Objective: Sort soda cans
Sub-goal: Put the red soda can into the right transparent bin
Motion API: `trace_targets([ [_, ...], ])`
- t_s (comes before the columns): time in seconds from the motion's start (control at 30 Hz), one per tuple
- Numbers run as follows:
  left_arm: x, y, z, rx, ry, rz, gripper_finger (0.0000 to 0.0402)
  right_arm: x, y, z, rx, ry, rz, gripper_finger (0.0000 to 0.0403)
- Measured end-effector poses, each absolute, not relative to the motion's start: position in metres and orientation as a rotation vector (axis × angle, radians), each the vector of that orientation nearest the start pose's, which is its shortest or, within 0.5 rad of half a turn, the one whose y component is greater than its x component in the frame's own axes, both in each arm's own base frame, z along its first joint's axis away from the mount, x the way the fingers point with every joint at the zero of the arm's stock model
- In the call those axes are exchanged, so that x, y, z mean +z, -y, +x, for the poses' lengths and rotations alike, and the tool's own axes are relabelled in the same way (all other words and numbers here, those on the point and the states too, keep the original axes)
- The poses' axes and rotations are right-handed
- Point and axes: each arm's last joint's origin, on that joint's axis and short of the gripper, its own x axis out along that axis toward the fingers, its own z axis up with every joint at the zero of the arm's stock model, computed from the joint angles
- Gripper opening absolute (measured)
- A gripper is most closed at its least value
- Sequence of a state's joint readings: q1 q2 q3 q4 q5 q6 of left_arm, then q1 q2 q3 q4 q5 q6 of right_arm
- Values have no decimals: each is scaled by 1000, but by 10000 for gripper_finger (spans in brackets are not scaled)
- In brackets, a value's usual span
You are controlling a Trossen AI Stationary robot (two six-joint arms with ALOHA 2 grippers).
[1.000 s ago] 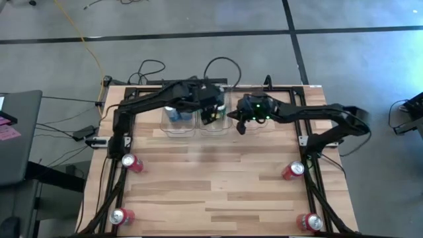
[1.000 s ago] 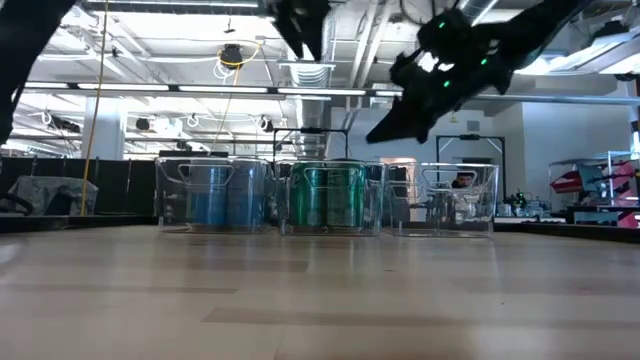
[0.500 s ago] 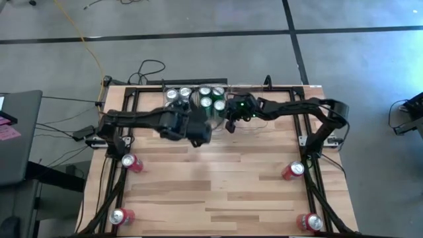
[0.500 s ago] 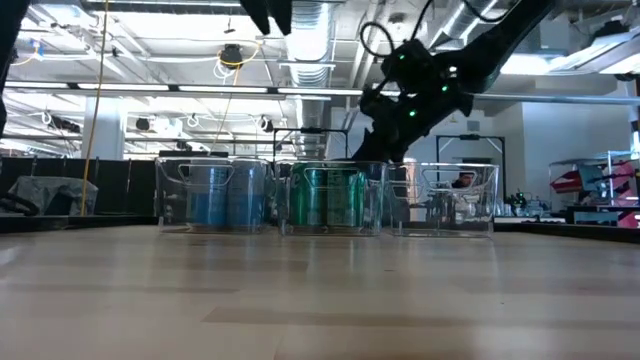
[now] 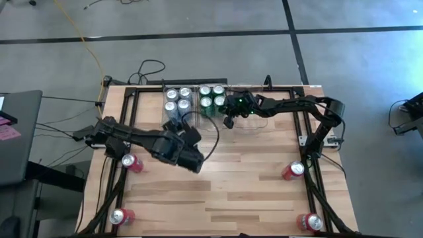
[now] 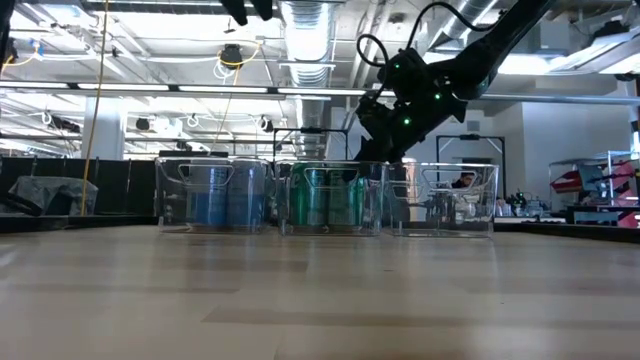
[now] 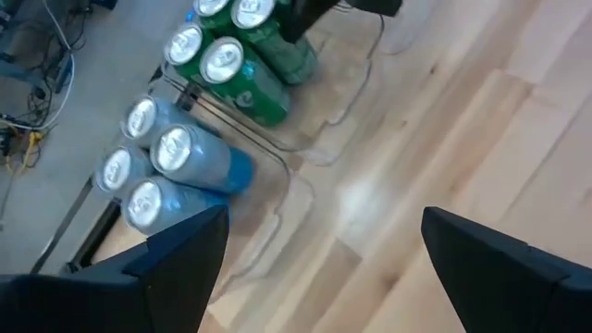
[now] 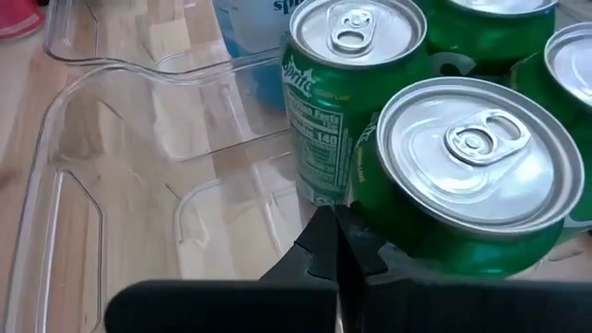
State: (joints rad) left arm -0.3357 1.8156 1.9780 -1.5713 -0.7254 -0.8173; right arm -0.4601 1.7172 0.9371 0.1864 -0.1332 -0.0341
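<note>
Three clear bins stand in a row at the table's far edge. The left one holds blue soda cans (image 5: 177, 99), the middle one green soda cans (image 5: 211, 98), and the right bin (image 5: 256, 118) has no can in it. Red soda cans (image 5: 132, 163) stand upright near the table's corners. My left gripper (image 5: 193, 160) hangs open over bare wood in front of the bins, with nothing between its fingers (image 7: 319, 268). My right gripper (image 5: 229, 121) is shut at the near right corner of the green cans' bin. My right gripper's shut fingertips (image 8: 333, 231) lie against the upper side wall (image 8: 388, 231) of the nearest green can, in the gap beside its neighbour (image 8: 324, 120). They come slanting down from the table's right side. That can stands upright in the bin.
More red cans stand at the near left (image 5: 122, 216), right (image 5: 293, 170) and near right (image 5: 310, 222). The dark arm frames run along both table sides. Bare wood lies in the middle and near part of the table (image 5: 225, 192).
My left gripper has swung from above the bins toward the table's near left, sinking a little and rolling, open all the while; the cans in the bins now show. My right gripper has gone left and down to the green cans, staying shut.
</note>
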Motion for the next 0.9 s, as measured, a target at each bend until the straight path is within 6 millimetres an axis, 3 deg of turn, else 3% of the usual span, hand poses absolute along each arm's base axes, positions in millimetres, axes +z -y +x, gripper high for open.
trace_targets([
  [0.2, 356, 120, 309, 724, -988, -24, 355, 185, 144, 319, -282, -602, 141, 9],
  [0.43, 357, 138, 298, 668, -1022, -143, 355, 241, 97, 317, -170, -431, 41, 17],
  [0.67, 361, 145, 289, 609, -1109, -313, 355, 300, 60, 281, -108, -311, 25, 18],
  [0.9, 367, 131, 291, 601, -1082, -216, 355, 329, 42, 250, -75, -252, 40, 18],
])
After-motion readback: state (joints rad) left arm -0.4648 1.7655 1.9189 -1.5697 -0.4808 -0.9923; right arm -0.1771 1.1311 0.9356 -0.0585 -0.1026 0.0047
